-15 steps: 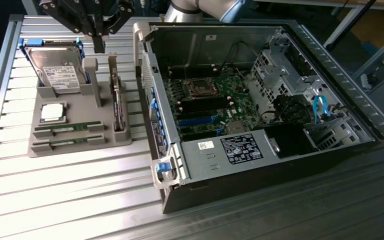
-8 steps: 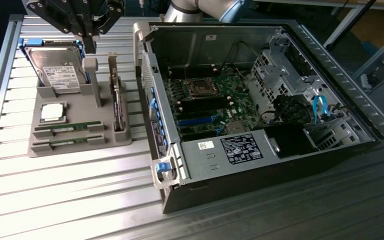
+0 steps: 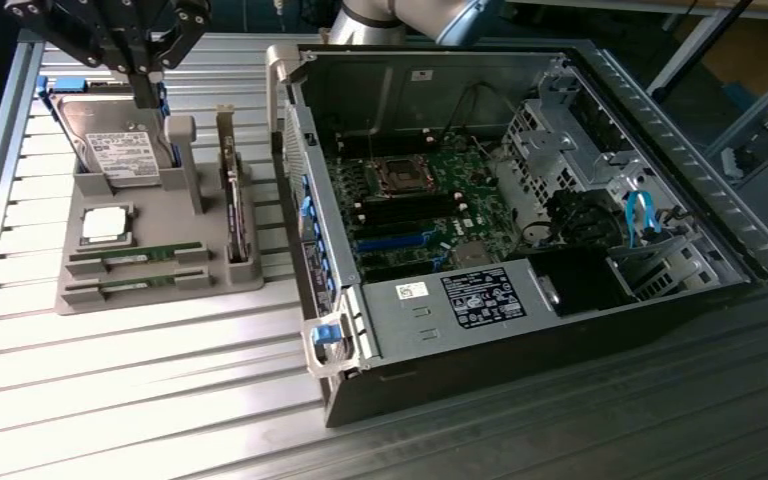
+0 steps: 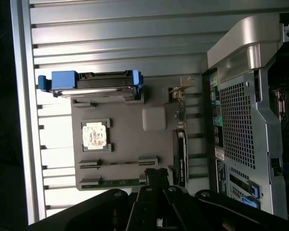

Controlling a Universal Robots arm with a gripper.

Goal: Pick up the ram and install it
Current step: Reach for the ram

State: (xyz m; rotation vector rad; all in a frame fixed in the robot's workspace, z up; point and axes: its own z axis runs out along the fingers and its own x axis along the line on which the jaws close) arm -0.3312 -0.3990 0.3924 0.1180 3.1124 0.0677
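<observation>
Both long green ram sticks (image 3: pixel 136 256) lie along one edge of the grey plastic holder tray (image 3: pixel 171 225); the black end effector (image 3: pixel 151 85), clenched and empty, hangs over the opposite edge. Pickup and installation both remain undone.

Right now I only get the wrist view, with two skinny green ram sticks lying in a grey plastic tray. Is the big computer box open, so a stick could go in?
Observer: Yes. The black metal computer case lies on its side with the panel off, and its green motherboard shows.
Operator: Is there a place for a stick?
Observer: There are long dark slots beside the square processor socket. I can't tell whether all are empty.
Operator: How high is my gripper?
Observer: The black gripper hangs above the silver hard drive, at the end of the grey tray away from the ram sticks.
</observation>
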